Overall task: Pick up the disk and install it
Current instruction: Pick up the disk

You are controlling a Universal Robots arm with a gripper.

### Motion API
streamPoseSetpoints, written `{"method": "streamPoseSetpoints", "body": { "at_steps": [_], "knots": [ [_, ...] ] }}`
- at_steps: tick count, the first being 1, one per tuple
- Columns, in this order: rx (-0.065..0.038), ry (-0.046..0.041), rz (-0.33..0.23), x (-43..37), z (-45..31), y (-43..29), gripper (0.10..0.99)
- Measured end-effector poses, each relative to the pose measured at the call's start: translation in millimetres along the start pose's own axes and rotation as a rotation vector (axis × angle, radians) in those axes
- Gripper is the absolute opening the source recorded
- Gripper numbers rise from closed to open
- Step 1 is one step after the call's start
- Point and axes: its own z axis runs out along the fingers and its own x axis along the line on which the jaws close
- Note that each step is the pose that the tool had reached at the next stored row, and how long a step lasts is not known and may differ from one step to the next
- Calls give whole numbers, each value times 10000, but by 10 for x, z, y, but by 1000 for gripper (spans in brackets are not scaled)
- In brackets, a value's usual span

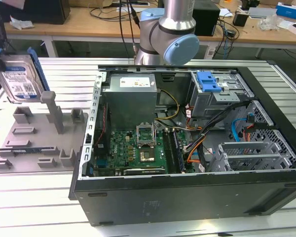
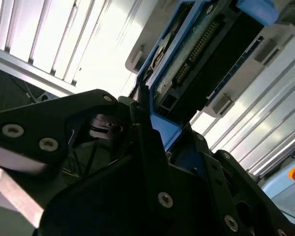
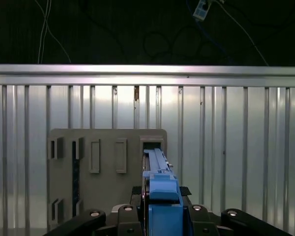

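We see the gripper [image 2: 162, 132] with jaws shut tight on the blue frame end of the disk [image 2: 201, 54], which juts out beyond them on edge, hanging above the grey holder [image 3: 108, 147], a hold we judge leaves its side rails free for installing.

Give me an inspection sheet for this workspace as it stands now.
Surface: ribbed aluminium table, carrying a grey holder fixture and an open computer case.
Job's things: the disk is held on edge above the fixture, outside the case.
Clutter: boxes, cables, plastic wrap and papers on the bench behind.
Gripper: the gripper is shut on the disk's blue carrier frame.
Cables: cable bundles run loose inside the case; dark leads hang at the bench.
Surroundings: wooden bench behind the arm; drive cage with a blue latch inside the case.
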Motion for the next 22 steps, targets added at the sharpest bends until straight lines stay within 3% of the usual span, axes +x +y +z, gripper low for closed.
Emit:
{"method": "streamPoseSetpoints", "body": {
  "at_steps": [2, 6, 8, 11, 15, 18, 22],
  "knots": [
    [0, 0, 0, 0, -159, 1, 369],
    [1, 0, 0, 1, -370, 3, 369],
    [1, 0, 0, 1, -520, 3, 369],
    [0, 0, 0, 2, -858, 6, 369],
    [-1, 1, 0, 3, -1193, 7, 369],
    [-1, 0, -1, 4, -1301, 8, 369],
    [0, 0, 1, 5, -1300, 8, 369]
  ]
}}
